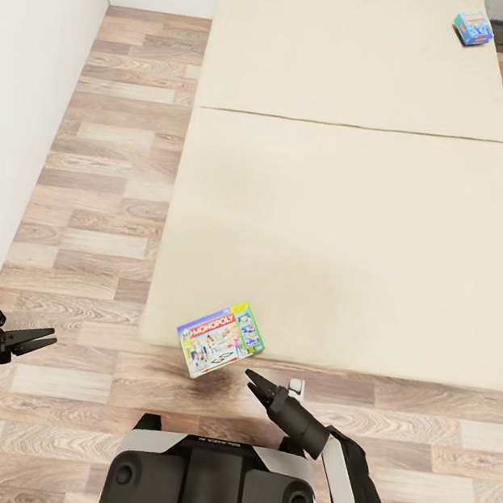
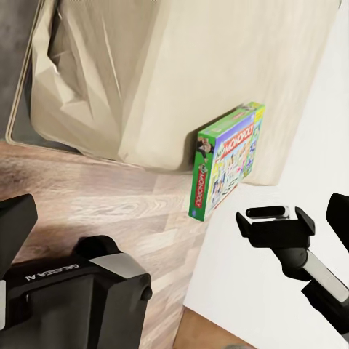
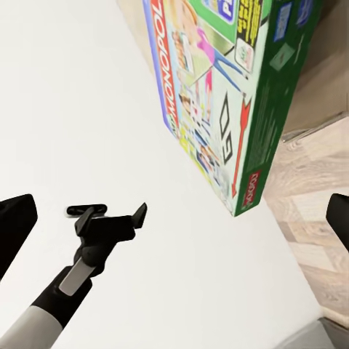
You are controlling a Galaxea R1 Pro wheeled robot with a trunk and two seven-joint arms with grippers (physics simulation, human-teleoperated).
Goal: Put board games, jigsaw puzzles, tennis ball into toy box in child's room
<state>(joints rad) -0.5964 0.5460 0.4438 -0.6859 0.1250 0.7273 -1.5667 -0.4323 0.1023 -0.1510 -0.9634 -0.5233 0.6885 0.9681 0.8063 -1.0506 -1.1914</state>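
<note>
Monopoly box (image 1: 220, 339) overhangs the bed (image 1: 343, 242) edge, tilted, near the right gripper (image 1: 260, 384), which is spread and empty. Left gripper (image 1: 40, 341) spread too. Looks stiff, light, slick: pinch across a thin edge.

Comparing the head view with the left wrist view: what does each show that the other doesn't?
Head view adds: the blue board game at the bed's far corner, and the seam between the mattress sections.
Left wrist view adds: the Monopoly box's green side panel, with its lettering.
Shared: the Monopoly box jutting past the near edge of the bed, and the open right hand.
</note>
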